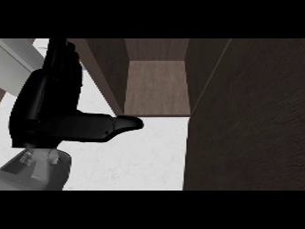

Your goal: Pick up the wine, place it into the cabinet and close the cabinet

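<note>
Nearest, a grey forearm (29, 172) is rising from the lower edge over the white, faintly mottled desk (135, 156). Above it the left robot hand (56, 120) is standing tall, fingers straight and together, thumb jutting toward the cabinet (156, 85), probably poised beside its opening. The right robot hand and the wine are showing nowhere. Farther off, the cabinet's dark, wood-grained door (254, 120) is standing open, baring a lighter brown, boxy interior
</note>
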